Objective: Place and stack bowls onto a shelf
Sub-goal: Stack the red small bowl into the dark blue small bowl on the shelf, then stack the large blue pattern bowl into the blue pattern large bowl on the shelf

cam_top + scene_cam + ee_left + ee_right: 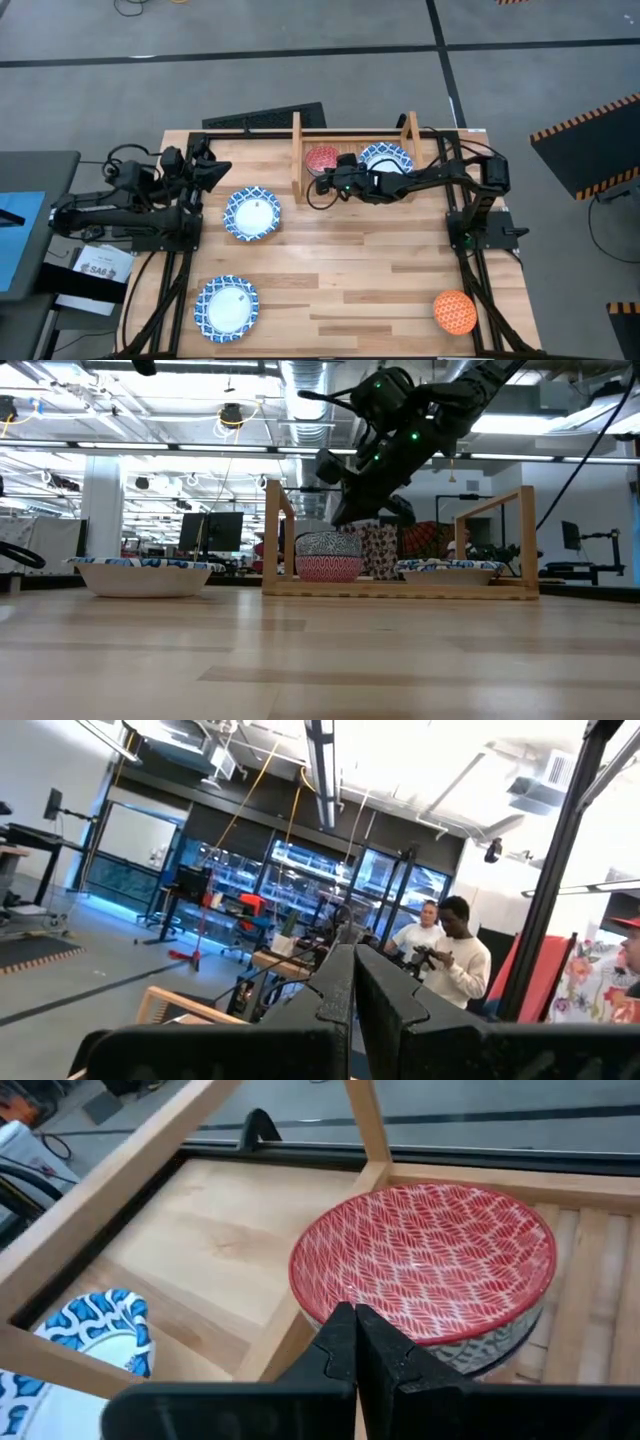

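Red bowl (425, 1260) sits on the shelf (300, 150), left end | right gripper (355, 1345) fingers pressed together, holding nothing, just above its near rim | white bowl (252, 213) on table is nearer left gripper (200, 172), also clenched

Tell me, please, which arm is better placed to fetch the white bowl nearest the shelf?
Probably the left. Its end effector is raised high on that bowl's side of the table, while the right end effector is over the shelf by the red bowl.
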`<action>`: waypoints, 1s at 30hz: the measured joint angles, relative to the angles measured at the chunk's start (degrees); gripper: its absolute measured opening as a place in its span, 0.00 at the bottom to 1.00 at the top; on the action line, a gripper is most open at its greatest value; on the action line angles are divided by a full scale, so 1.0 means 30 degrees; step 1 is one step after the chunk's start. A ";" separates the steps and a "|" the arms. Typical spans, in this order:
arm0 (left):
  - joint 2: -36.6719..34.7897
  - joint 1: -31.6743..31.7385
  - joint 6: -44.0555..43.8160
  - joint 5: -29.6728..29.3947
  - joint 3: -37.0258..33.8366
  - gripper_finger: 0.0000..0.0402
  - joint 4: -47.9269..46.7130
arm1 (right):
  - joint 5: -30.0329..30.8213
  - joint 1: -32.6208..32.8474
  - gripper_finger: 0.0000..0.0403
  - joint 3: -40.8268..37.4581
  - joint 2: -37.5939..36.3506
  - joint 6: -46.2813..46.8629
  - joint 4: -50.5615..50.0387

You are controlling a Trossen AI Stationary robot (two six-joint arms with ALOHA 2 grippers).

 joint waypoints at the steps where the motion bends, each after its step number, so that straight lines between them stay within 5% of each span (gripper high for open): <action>1: 0.0005 0.0000 -0.0003 0.0000 0.0000 0.00 -0.0005 | 0.0000 0.0000 0.05 0.0007 0.0000 -0.0007 -0.0195; 18: 0.0007 0.0000 0.0000 -0.0568 0.0000 0.00 -0.0597 | -0.0729 -0.0175 0.05 -0.0022 -0.0597 -0.0633 -0.1542; 24: 0.0007 0.0000 0.0000 -0.0539 0.0000 0.00 -0.0612 | -0.1296 0.0542 0.07 -0.0022 -0.4026 -0.3917 -0.3880; 30: 0.0007 0.0000 -0.0110 0.0044 0.0007 0.00 -0.1443 | -0.5199 0.2614 0.08 0.0000 -0.8258 -0.6034 -0.8796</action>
